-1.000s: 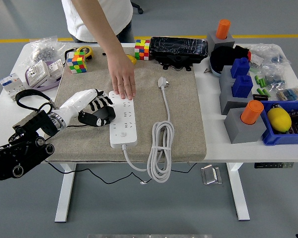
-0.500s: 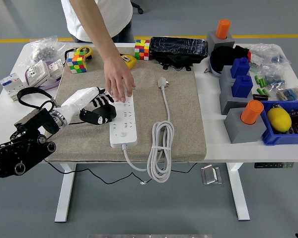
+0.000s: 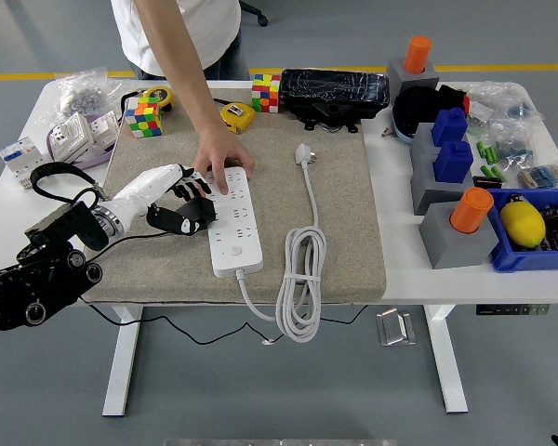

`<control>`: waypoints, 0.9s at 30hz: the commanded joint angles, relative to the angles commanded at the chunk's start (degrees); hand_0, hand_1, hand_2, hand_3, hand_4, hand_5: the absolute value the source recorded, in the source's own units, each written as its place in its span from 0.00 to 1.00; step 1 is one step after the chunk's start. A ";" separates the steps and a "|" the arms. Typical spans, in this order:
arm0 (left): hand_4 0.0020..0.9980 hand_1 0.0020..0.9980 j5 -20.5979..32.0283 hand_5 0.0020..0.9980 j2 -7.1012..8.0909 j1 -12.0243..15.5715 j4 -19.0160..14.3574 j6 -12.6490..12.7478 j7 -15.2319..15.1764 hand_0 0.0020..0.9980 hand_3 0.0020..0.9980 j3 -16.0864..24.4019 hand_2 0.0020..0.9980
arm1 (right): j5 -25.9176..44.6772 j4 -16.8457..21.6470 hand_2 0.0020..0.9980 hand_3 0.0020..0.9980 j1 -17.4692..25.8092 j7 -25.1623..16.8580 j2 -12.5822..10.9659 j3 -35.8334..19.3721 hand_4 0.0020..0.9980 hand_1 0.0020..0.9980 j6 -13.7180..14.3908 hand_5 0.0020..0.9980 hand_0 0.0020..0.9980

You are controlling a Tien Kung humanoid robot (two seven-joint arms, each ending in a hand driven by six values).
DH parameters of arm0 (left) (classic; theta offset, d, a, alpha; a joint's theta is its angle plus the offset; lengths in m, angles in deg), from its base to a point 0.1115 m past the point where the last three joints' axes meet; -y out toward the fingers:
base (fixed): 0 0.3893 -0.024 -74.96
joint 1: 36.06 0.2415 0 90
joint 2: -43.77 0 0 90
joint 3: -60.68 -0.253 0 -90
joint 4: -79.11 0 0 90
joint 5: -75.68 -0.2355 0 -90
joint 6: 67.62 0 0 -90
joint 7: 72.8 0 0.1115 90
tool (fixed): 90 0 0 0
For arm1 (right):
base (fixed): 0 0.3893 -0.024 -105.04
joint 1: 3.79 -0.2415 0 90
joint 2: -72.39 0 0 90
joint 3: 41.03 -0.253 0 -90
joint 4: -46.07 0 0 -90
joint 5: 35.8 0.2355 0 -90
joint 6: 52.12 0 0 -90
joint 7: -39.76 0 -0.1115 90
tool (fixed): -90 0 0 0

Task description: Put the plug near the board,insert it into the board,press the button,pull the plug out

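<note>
two rubik's cubes (image 3: 141, 119) (image 3: 266, 92) and a yellow tape measure (image 3: 233, 115) sit along the mat's far edge; a lemon (image 3: 523, 224) sits in the blue bin (image 3: 530, 259).

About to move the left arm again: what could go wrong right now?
The person's hand rests on the far end of the power strip, right beside the left hand; moving could hit it. The plug is in the left hand, at the strip; the strip's own cable is coiled over the mat's near edge, so pulling may snag.
</note>
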 joint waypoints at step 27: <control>1.00 0.78 4.27 0.39 1.55 4.83 -6.82 3.32 -3.00 0.71 0.81 8.80 0.79 | -0.16 0.08 0.64 0.57 0.28 0.04 0.09 -0.07 0.98 0.67 0.00 0.59 0.59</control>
